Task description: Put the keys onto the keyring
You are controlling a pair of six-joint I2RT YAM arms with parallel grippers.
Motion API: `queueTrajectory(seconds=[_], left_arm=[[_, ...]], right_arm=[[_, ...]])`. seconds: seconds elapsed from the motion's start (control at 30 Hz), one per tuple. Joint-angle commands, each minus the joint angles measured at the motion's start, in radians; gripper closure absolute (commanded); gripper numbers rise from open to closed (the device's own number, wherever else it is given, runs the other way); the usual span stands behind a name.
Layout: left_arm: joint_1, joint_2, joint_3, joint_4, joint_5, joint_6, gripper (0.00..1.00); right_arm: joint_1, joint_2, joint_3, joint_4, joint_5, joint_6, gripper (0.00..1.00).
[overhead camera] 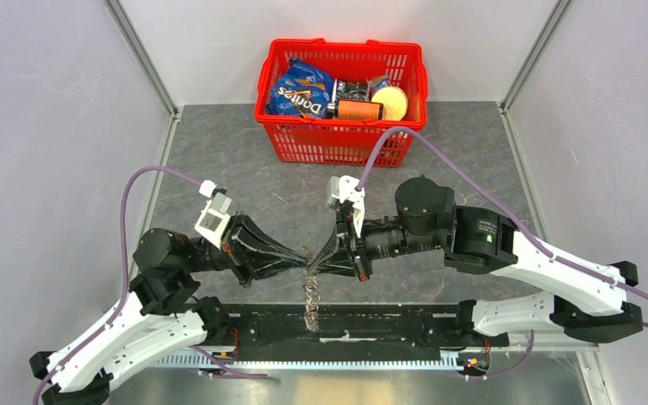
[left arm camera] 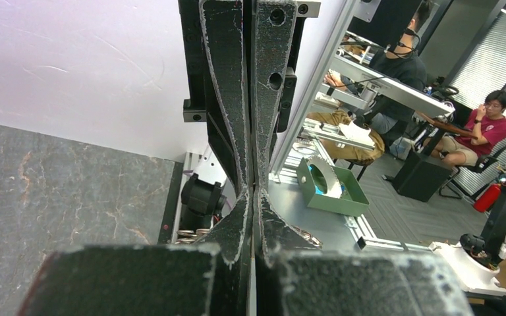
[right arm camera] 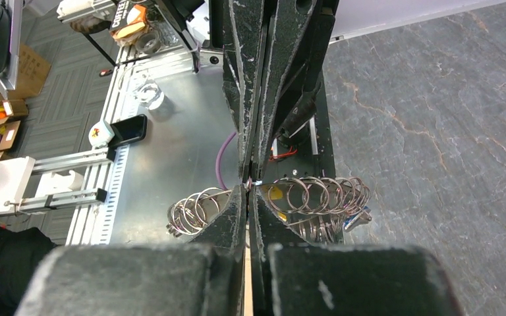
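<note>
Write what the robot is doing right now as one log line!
left hand: shut | right hand: shut on key ring | hands: tip to tip | yellow key, blue key: among the rings

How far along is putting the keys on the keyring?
Nothing is clearly done. In hand: left gripper and right gripper are shut at the keyring, the right pinching its wire. The yellow key and blue key sit among its rings; threaded or not, I cannot tell. Remaining: confirming that.
</note>
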Motion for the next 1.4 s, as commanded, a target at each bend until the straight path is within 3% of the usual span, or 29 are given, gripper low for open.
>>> queueTrajectory(seconds=[0.0,0.1,0.27,0.37,0.43,0.5,0.93,1.37], left_arm=[[-0.001,0.023,0.058,-0.025,0.035,-0.023,0.98],[-0.002,0.046,0.084,-0.086,0.073,-0.027,0.94],[-0.002,0.036,0.111,-0.214,0.113,-0.020,0.68],[-0.001,0.028,0.142,-0.317,0.131,0.006,0.57],[0.000,0.030,0.157,-0.364,0.154,0.020,0.41],[-0.002,0.038,0.167,-0.409,0.167,0.033,0.37],[0.000,0.087,0.162,-0.524,0.189,0.072,0.34],[-0.001,0.101,0.155,-0.516,0.212,0.063,0.46]], right_arm=[[0.006,0.025,0.103,-0.076,-0.045,-0.045,1.00],[0.007,0.051,0.147,-0.150,-0.068,-0.071,1.00],[0.007,0.093,0.192,-0.264,-0.097,-0.122,1.00],[0.007,0.116,0.208,-0.309,-0.132,-0.136,1.00],[0.007,0.124,0.213,-0.325,-0.143,-0.144,1.00],[0.007,0.132,0.218,-0.338,-0.157,-0.147,1.00],[0.007,0.186,0.255,-0.383,-0.155,-0.139,1.00],[0.007,0.213,0.255,-0.362,-0.145,-0.130,1.00]])
